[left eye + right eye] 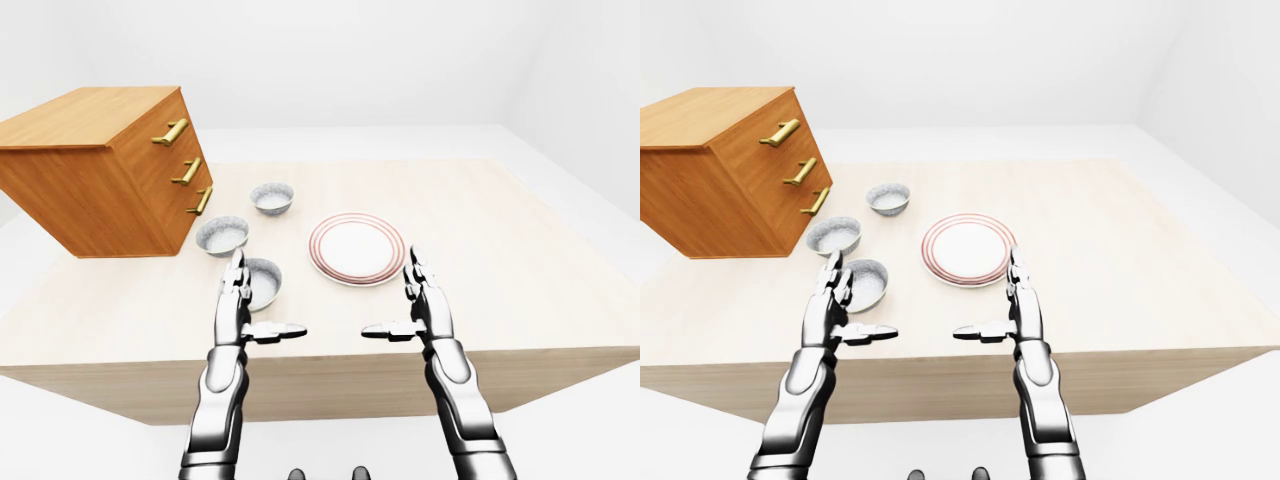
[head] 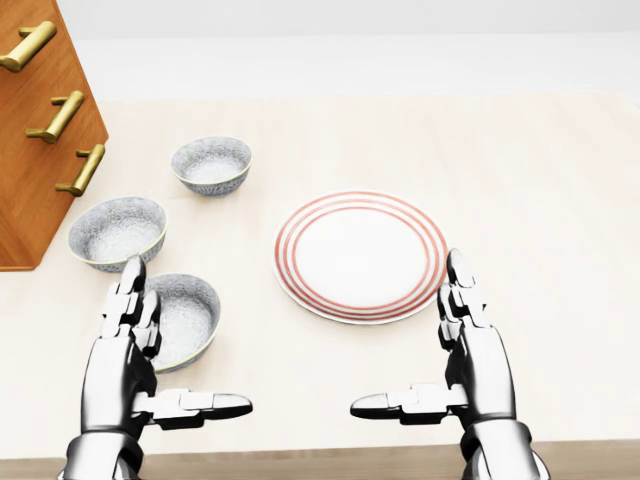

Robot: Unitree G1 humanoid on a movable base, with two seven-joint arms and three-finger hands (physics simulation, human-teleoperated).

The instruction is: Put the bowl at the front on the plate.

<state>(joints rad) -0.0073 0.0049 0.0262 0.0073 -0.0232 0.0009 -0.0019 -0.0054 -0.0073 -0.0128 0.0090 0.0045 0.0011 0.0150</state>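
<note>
Toward the near edge of the surface [image 2: 520, 180], the near bowl [image 2: 190, 315] stands just left of the plate [image 2: 360, 255], apart from it. The left hand [image 2: 120, 370] covers the bowl's left rim in the head view, and whether its fingers [image 2: 132, 295] touch the rim cannot be told. Those fingers are spread, thumb pointing right, clamped on nothing. The right hand [image 2: 480, 365] mirrors it just near the plate's right rim, fingers apart, thumb pointing left. Both are jointed, white and black, with forearms cut off at the head view's bottom edge.

All three bowls are round and speckled grey. The middle bowl [image 2: 117, 232] and far bowl [image 2: 211, 163] lie farther off, leftward. The plate is flat and white with red rings. A wooden chest [image 1: 100, 170] with three brass handles [image 1: 186, 172] stands at far left, cropped in the head view.
</note>
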